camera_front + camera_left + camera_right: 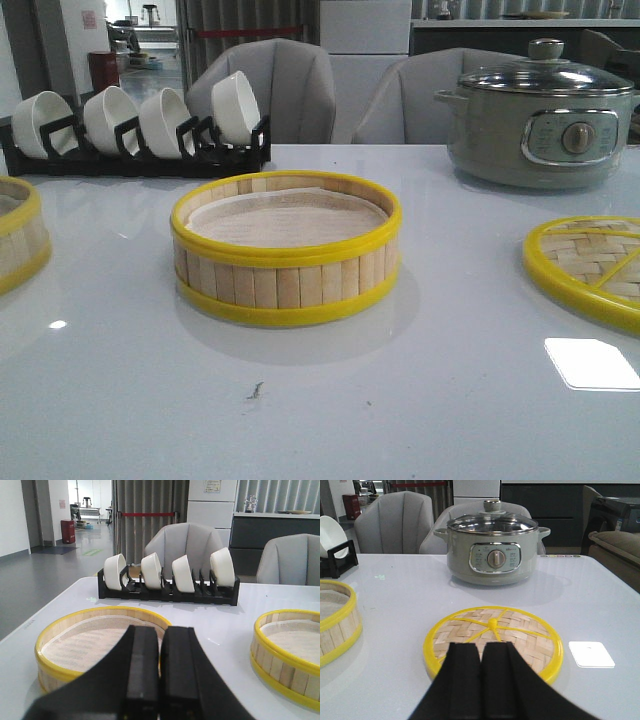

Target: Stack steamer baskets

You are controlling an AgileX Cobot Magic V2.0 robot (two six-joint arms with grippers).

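One steamer basket (286, 250) with bamboo-slat wall, yellow rims and whitish liner stands at the table's middle; it also shows in the left wrist view (292, 652) and the right wrist view (335, 620). A second steamer basket (15, 240) sits at the left edge, cut off by the frame; in the left wrist view (95, 642) it lies just beyond my left gripper (162, 635). That gripper is shut and empty. My right gripper (481, 650) is shut and empty, in front of the flat woven lid (495, 630). Neither gripper shows in the front view.
The woven lid (590, 265) lies at the right. A grey electric pot (540, 125) with glass lid stands at the back right. A black rack with several white bowls (140, 125) stands at the back left. Grey chairs stand behind the table.
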